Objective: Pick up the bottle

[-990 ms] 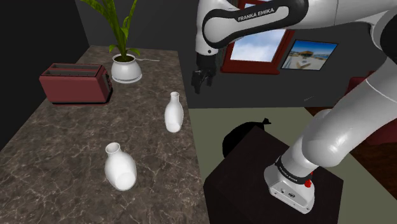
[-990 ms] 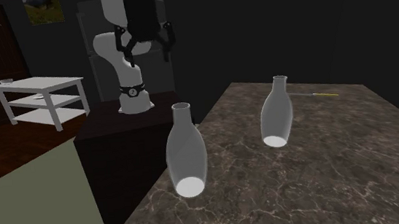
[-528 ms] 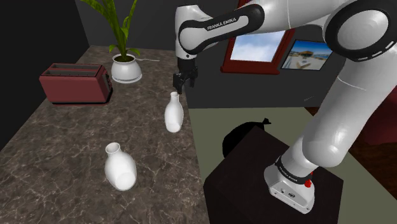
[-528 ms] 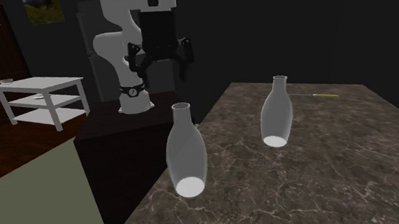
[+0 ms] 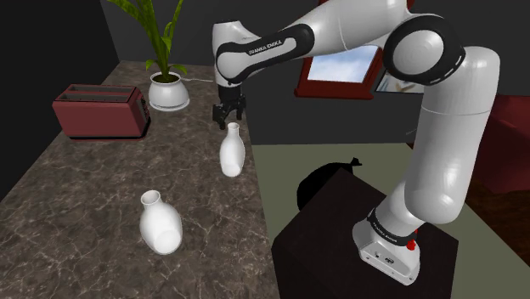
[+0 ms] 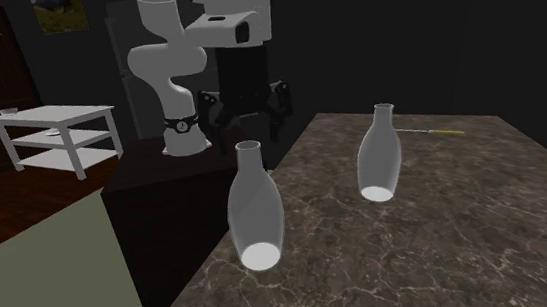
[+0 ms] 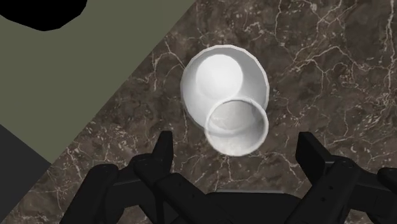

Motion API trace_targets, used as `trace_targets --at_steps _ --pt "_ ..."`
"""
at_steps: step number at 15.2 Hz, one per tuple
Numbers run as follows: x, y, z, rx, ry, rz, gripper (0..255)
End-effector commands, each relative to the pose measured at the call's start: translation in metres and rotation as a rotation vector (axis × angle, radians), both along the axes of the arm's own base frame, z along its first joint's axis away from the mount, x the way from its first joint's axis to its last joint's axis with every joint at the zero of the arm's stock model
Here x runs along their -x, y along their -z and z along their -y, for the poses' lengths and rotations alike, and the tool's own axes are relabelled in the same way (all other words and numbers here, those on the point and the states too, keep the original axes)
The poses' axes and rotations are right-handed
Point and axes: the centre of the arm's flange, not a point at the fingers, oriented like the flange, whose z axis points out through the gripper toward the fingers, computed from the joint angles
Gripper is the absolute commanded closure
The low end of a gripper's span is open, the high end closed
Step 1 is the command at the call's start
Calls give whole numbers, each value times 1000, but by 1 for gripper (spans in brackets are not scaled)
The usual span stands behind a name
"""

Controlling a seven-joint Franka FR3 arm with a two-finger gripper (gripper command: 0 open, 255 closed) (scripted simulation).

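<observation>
While white lettering on the arm reads FRANKA EMIKA, the tool hangs released just above the white bottle, fingers apart either side of its mouth, touching nothing. The bottle stands upright near the edge of the dark marbled desk.

The bottle is white, the counter brown with white veins, the toaster red.
</observation>
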Motion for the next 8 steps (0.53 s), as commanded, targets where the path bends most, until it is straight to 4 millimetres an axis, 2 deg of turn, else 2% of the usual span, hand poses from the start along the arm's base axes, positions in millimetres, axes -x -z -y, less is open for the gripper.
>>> trace_targets --at_steps 1,4,7,8 --pt "1 11 -1 0 0 1 0" --pt "1 27 -1 0 0 1 0" --pt "1 30 -1 0 0 1 0" --pt "1 30 -1 0 0 1 255"
